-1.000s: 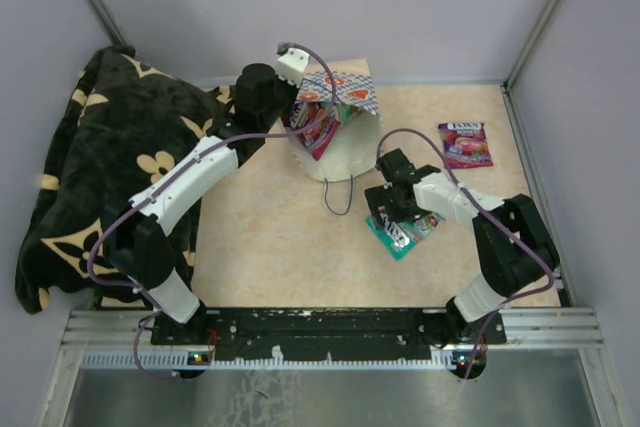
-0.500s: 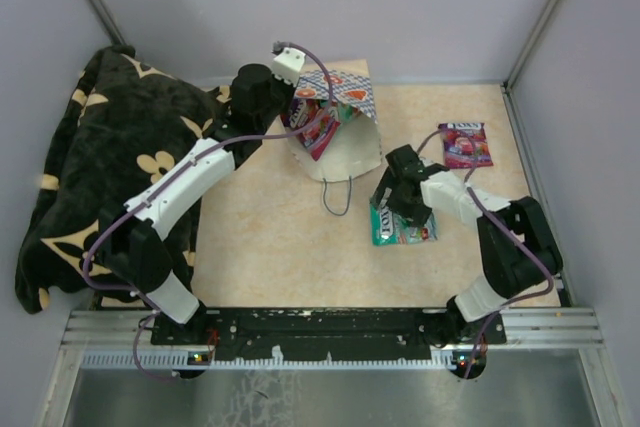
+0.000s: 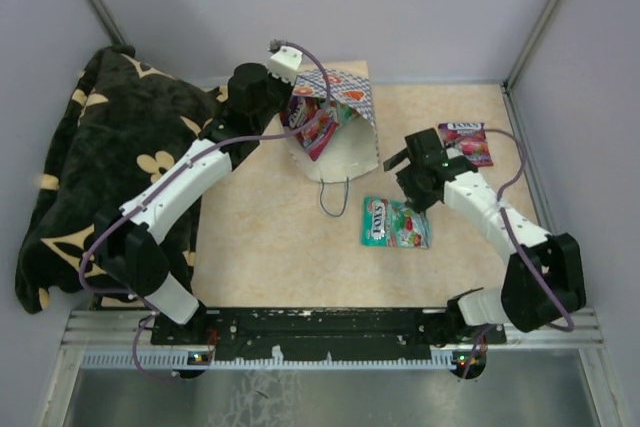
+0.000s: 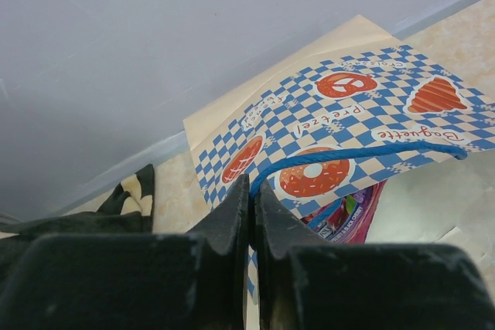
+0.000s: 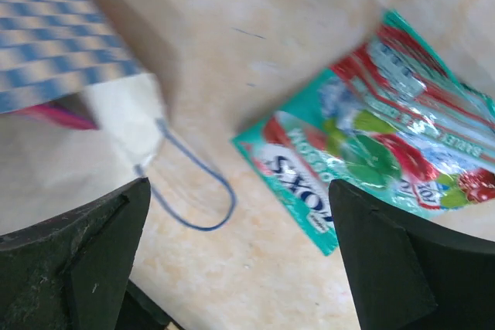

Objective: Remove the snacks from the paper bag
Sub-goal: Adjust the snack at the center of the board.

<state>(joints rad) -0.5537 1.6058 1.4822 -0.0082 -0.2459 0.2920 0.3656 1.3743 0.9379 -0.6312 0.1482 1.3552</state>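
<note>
The paper bag (image 3: 350,147) lies on its side, its mouth towards the left arm, and shows in the left wrist view (image 4: 348,106) and at the top left of the right wrist view (image 5: 54,44). My left gripper (image 3: 291,99) (image 4: 253,191) is shut on the bag's upper blue string handle (image 4: 348,156), holding the mouth up. Purple-pink snacks (image 3: 318,129) (image 4: 352,214) stick out of the mouth. A teal snack packet (image 3: 395,223) (image 5: 371,144) lies flat on the table. My right gripper (image 3: 408,163) (image 5: 240,229) hangs open above the table between this packet and the bag, holding nothing. Another purple-pink packet (image 3: 468,144) lies at the back right, partly behind the right arm.
A black floral blanket (image 3: 90,167) is heaped along the table's left side, under the left arm. The bag's lower string handle (image 3: 336,197) (image 5: 193,191) loops onto the table. Grey walls close in the back and both sides; a metal rail (image 3: 330,332) runs along the front.
The right gripper has risen off the teal packet, stayed open, and swung back; the packet now lies uncovered. The left gripper has kept its hold on the handle, shifting slightly back.
</note>
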